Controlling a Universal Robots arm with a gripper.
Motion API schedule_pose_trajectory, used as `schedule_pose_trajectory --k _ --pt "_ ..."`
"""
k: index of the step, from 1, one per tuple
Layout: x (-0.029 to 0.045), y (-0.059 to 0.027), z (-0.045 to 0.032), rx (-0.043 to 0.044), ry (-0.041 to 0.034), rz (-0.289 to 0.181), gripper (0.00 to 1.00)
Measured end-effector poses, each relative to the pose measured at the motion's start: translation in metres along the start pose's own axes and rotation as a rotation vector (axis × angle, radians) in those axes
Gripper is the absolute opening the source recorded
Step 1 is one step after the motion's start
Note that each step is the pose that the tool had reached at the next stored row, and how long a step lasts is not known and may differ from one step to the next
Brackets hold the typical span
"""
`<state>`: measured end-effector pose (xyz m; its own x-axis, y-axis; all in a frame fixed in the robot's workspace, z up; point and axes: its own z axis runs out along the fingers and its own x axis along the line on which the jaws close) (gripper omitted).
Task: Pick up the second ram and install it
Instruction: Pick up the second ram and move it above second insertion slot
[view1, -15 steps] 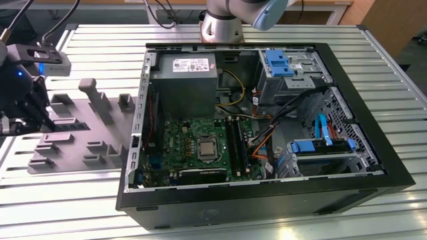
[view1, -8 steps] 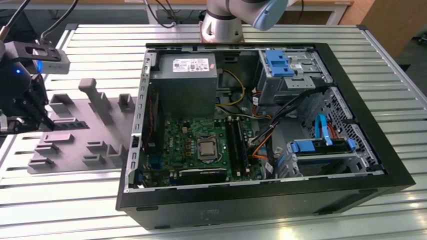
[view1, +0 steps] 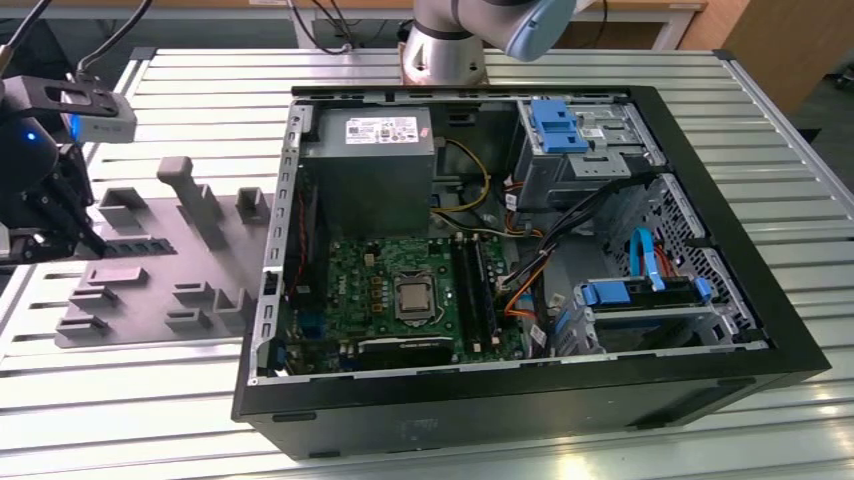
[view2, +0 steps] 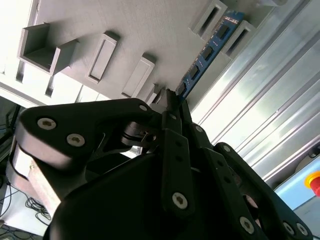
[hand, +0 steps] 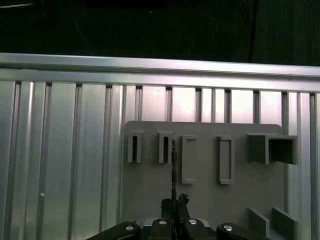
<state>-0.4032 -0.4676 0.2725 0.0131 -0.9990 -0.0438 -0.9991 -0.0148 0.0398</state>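
Jaws of the black gripper (view2: 171, 98) look clenched on the near end of the long, thin blue-green circuit-board stick (view2: 206, 51), and we find it above the grey fixture plate (view1: 147, 300) by the bench's edge at the exterior view's left. We'd judge it light, stiff and fragile: hold the board's edges, never the chips.

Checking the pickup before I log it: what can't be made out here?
Ram: its near end hidden behind the gripper in the second wrist view; edge-on in the first wrist view, so no chips show.
Gripper: partly cut off by the exterior view's left edge.
Slots: too dark and small in the exterior view to tell if any is filled.
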Motion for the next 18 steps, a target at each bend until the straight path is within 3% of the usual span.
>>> schedule_pose_trajectory --k 18 --pt "-0.0018 0.0007 -0.0189 0.0000 0.0000 0.000 0.14"
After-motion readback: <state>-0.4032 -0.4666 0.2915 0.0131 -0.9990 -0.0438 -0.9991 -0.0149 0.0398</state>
